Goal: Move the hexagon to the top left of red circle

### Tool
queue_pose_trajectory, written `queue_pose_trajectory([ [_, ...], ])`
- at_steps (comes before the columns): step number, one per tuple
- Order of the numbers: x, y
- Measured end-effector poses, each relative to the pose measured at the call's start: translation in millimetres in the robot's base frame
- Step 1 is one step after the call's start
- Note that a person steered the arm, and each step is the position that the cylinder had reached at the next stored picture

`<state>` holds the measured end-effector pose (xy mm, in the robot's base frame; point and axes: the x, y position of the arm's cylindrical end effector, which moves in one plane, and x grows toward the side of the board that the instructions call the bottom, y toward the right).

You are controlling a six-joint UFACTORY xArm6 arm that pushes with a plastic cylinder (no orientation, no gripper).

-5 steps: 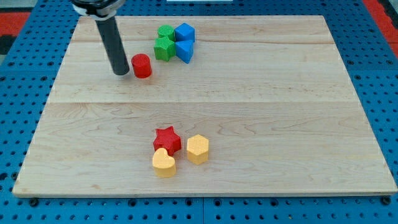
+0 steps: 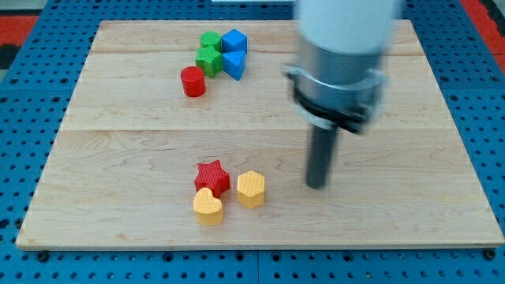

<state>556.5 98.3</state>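
The yellow hexagon (image 2: 251,188) lies low on the board, right of the red star (image 2: 211,177) and the yellow heart (image 2: 208,206). The red circle (image 2: 192,81) stands near the view's top left, just below-left of the green and blue cluster. My tip (image 2: 316,185) is moving low over the board, to the right of the yellow hexagon, about a block's width and a half away, not touching it. The arm's grey body fills the view's upper right.
Two green blocks (image 2: 209,52) and two blue blocks (image 2: 234,53) are bunched at the view's top, touching each other. The wooden board (image 2: 118,173) ends at a blue pegboard surround on all sides.
The arm has jumped from beside the red circle at the top left to the lower right, near the yellow hexagon. The red circle sits slightly further right and up than before.
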Motion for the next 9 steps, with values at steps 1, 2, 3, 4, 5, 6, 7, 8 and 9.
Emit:
queue_pose_trajectory([
  [1,39.7,-35.3],
  [2,-8.9,-95.4],
  [3,-54.9,-141.3],
  [4,-67.1,-145.5],
  [5,-98.0,-165.2],
  [6,-98.1,-199.4],
  [7,-107.3,-235.3],
  [8,-116.4,-261.7],
  [9,-103.7,-284.8],
])
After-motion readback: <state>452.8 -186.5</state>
